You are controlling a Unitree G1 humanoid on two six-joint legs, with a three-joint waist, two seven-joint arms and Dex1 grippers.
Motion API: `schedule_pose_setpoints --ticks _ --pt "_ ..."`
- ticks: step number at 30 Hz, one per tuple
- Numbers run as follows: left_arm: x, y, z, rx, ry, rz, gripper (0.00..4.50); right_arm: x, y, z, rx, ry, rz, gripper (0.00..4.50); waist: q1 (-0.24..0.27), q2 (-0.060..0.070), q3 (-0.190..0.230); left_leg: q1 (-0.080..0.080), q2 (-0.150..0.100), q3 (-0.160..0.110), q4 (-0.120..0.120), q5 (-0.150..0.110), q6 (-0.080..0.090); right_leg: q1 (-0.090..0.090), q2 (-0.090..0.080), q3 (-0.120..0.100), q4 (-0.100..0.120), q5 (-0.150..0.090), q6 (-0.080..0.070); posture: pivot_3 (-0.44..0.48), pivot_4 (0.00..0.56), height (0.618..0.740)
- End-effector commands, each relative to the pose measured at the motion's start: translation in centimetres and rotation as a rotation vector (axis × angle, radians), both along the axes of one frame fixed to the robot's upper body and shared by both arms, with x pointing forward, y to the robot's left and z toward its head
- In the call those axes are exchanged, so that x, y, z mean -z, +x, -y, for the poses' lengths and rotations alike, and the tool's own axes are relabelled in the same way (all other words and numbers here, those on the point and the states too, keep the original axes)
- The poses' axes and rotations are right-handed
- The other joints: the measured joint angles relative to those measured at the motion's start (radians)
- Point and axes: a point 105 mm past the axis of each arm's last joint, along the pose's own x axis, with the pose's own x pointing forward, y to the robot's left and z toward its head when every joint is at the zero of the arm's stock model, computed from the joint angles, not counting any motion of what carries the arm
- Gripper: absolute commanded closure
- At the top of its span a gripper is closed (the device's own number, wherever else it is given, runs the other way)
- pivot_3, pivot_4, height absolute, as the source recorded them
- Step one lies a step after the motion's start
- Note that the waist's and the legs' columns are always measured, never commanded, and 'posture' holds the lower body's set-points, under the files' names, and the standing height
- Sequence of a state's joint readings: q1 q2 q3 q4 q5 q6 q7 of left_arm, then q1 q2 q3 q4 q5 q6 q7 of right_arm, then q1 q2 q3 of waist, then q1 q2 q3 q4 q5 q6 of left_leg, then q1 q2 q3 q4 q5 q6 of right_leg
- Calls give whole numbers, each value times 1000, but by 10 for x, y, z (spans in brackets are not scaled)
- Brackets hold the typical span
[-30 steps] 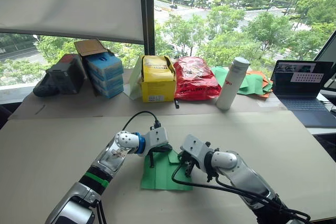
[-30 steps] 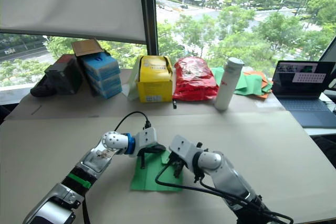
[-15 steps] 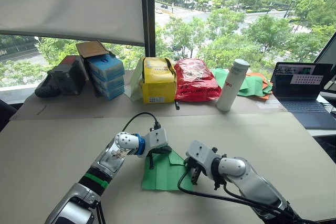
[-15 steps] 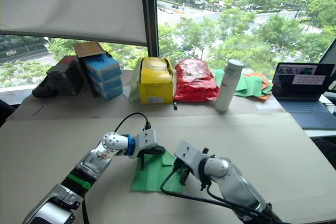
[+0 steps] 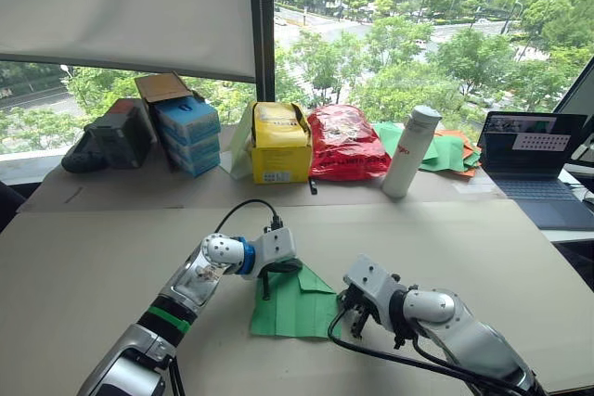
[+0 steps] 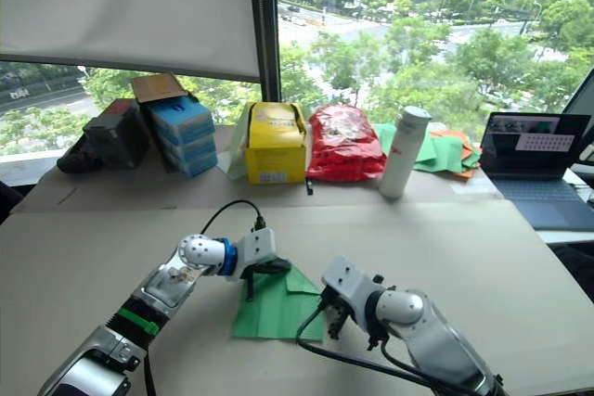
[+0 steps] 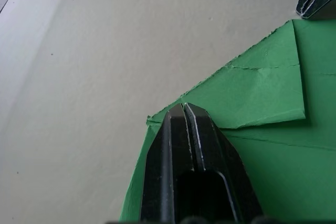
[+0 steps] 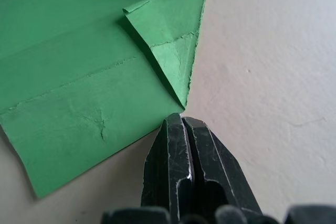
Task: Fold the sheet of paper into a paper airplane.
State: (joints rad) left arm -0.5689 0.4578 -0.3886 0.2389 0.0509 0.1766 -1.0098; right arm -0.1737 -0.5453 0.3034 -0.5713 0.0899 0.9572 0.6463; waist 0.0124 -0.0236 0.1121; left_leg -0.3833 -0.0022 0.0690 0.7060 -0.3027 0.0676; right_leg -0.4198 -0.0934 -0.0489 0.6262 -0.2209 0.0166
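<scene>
Right end effector [image 5: 352,308] withdrew off sheet of paper [image 5: 295,303], closed | left end effector [image 5: 267,277] closed, pinning paper

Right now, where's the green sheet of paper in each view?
Left eye: sheet of paper at lower centre of the table, between both grippers.
Right eye: same spot.
Left wrist: under the left gripper, folded corner beside it.
Right wrist: just beyond the right gripper.
Shared landmark: the folded corner flap.

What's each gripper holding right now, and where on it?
Nothing gripped. The left gripper is shut, tips pressing on the far tip of the sheet of paper. The right gripper is shut, just off the paper's edge.
</scene>
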Motion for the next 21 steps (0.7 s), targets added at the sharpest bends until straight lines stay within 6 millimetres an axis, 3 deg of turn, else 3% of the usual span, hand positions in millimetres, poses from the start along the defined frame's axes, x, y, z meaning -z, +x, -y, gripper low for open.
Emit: schedule_pose_setpoints --ticks 1,7,12,16,21 --pt "16 -2 -7 -14 59 -44 4500 -37 11 -3 -30 147 107 4476 0 1 1 -1 0 0 0 0 0 -1 0 0 0 0 0 0 150 740" --pt "8 2 -8 -32 37 -18 4500 -59 19 -13 -96 221 173 4476 0 2 1 -1 0 0 0 0 0 -1 0 0 0 0 0 0 150 740" --pt "-28 6 -12 -111 -141 -19 4500 -52 28 -30 -131 196 199 4476 -4 2 3 -2 0 0 0 0 0 -3 1 0 1 0 0 0 150 740" --pt "-56 3 -29 -208 -287 -34 4500 -41 34 -40 -138 194 200 4476 -8 4 7 -6 0 0 0 1 -1 -6 1 0 0 0 0 0 150 740" --pt "-62 -4 -65 -377 -382 -98 4500 -24 37 -52 -153 193 169 4476 -13 6 10 -5 0 0 0 2 -4 -5 1 0 0 0 0 0 150 740"
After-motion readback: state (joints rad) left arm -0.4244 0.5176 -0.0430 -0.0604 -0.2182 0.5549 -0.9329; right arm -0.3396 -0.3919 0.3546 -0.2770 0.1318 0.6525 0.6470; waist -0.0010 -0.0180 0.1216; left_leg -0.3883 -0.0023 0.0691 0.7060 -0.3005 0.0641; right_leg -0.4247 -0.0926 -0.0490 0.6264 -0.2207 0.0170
